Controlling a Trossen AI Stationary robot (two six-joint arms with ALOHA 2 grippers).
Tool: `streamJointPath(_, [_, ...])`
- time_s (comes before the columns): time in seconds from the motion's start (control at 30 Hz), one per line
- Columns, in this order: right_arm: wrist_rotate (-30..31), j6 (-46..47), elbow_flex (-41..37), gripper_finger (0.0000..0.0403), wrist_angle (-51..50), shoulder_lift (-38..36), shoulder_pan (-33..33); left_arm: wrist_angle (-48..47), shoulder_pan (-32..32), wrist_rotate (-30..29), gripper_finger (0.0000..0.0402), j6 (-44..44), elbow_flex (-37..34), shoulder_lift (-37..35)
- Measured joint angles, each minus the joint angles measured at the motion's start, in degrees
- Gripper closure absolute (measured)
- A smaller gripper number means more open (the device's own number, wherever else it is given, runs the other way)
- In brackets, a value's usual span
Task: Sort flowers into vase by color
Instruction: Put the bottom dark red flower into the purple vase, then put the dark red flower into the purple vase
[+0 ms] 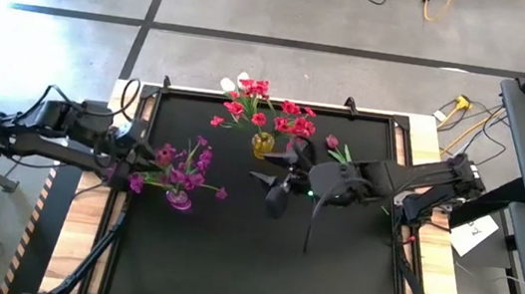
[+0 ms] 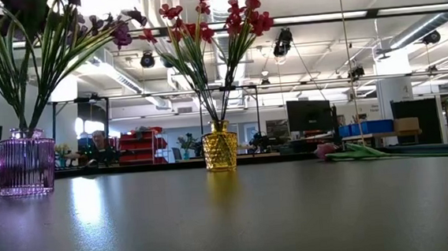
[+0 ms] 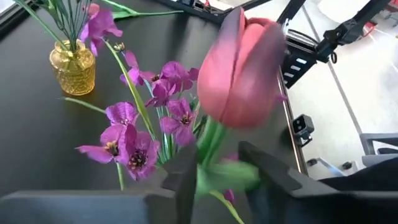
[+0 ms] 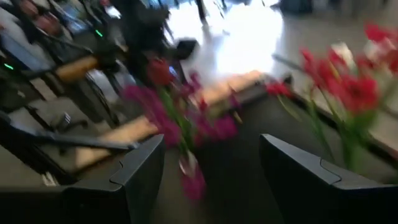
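My left gripper [image 1: 127,173] [image 3: 227,177] is at the table's left, beside the purple vase [image 1: 177,200] [image 2: 25,161], and is open around a pink tulip. That vase holds a purple bunch [image 3: 143,134]. The yellow vase [image 1: 262,146] [image 2: 221,148] [image 3: 73,65] at the far middle holds red-pink flowers [image 1: 267,107]; white tulips [image 1: 235,83] show behind them. Another pink bud [image 1: 331,141] [image 2: 321,149] lies with its green leaves on the table right of the yellow vase. My right gripper [image 1: 272,193] [image 4: 211,180] hovers open and empty near the table's middle. My left gripper has the pink tulip's green stem [image 3: 214,168] loose between its two fingers, just below the bud, where a leaf also sits. The bud sticks out past the fingertips, close to the purple bunch. The stem's lower end is hidden behind the gripper.
The black mat [image 1: 228,263] has free room along its near half. Wooden table borders [image 1: 427,278] flank it. In the low view, people and shelves show in the room behind.
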Motion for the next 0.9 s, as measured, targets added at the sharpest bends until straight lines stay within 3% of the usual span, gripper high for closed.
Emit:
streamJointPath(0.27, [-0.1, 20.9, 0.0, 0.0151, -33.7, -1.9, -2.1, -14.0, 0.0, -1.6, 0.0209, 0.1, 13.2, 4.0])
streamJointPath(0.37, [-0.6, 29.2, -0.9, 0.0151, -48.5, -1.0, -3.4, -17.1, 0.0, -4.2, 0.0190, 0.3, 20.2, 5.3])
streamJointPath(0.43, [-2.6, 31.0, -3.3, 0.0151, -53.3, -0.9, -4.4, -15.8, 0.0, -6.2, 0.0186, 0.5, 24.0, 5.5])
streamJointPath(0.53, [-7.1, 29.4, -9.1, 0.0152, -53.1, -1.9, -6.4, -8.7, 0.0, -7.3, 0.0187, 1.6, 27.0, 5.0])
streamJointPath(0.7, [-11.1, 24.7, -21.2, 0.0158, -50.8, -4.8, -10.8, 3.8, 0.0, -7.1, 0.0195, 2.6, 26.4, 2.7])
streamJointPath(0.9, [-16.6, 17.4, -39.8, 0.0170, -35.7, -12.9, -18.7, 6.7, 0.0, -7.1, 0.0201, -0.2, 22.8, 1.1])
